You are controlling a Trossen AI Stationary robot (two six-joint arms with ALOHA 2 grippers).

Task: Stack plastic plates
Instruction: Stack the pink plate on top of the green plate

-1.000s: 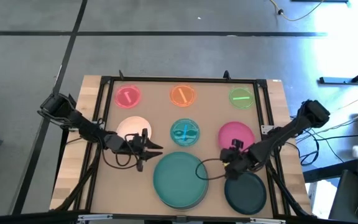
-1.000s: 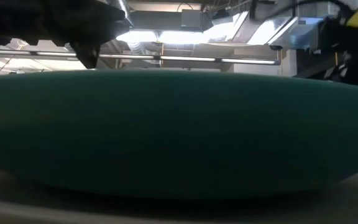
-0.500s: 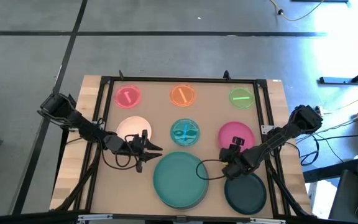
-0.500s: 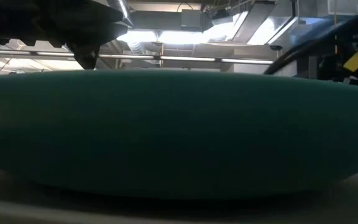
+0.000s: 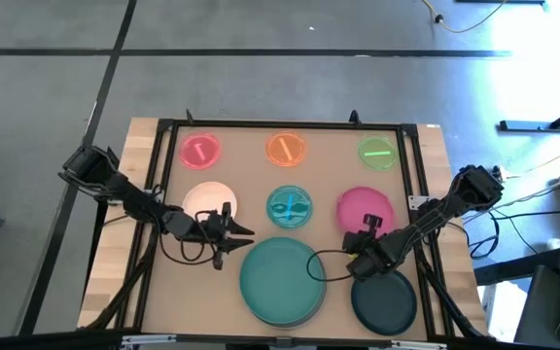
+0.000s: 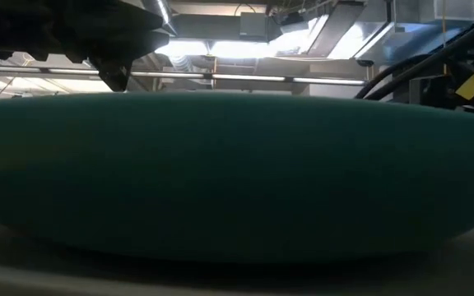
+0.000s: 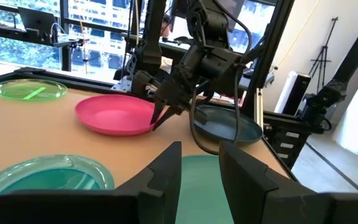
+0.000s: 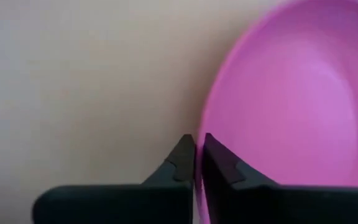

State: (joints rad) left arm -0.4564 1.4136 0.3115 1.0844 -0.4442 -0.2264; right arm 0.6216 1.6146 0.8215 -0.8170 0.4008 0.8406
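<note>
We see table (image 5: 163, 292), wood edge, black frame. No readable writing anywhere.

Teal plate (image 5: 282, 279), largest, front centre; fills low view. Dark plate (image 5: 385, 301) front right. Round plates show no long axis; all lie flat except magenta.

Magenta plate (image 5: 366, 209) right of middle row, near rim lifted slightly in left wrist view. Right gripper (image 5: 367, 229) pinches that rim, fingers nearly closed.

Pale pink plate (image 5: 206, 200) and blue plate (image 5: 289, 207) share the row. Left gripper (image 5: 229, 230) hovers beside pale pink plate, fingers parted, empty.

Back row: pink (image 5: 200, 151), orange (image 5: 285, 149), green (image 5: 377, 153) small plates.
</note>
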